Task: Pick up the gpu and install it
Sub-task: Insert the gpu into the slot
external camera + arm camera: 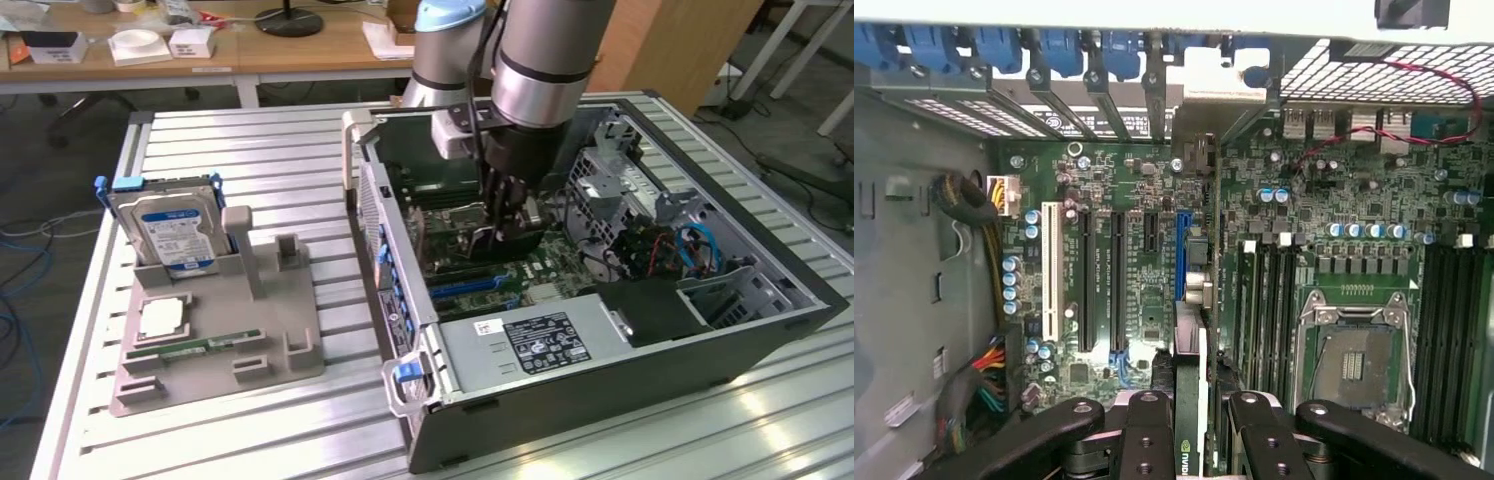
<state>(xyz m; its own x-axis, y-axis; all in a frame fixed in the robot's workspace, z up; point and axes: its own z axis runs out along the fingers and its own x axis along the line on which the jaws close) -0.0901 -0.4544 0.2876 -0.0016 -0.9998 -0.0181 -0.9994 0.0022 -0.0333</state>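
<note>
fingers [1154,425] pinch the gpu [1191,350] edge-on above the motherboard [1134,300], gripper [505,222] inside the open computer case [721,330]; hard drive [167,228] at nine o'clock.

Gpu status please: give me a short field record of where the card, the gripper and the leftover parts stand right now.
gripper: inside the open computer case, above the motherboard
gripper state: shut on the gpu, card held edge-on between the fingers
gpu position: over the blue expansion slot; whether it is seated, cannot tell
cpu socket: empty
parts holder: outside the case, on the exterior view's left
hard drive: standing upright in the holder
memory strip: standing on its long edge in the holder
</note>
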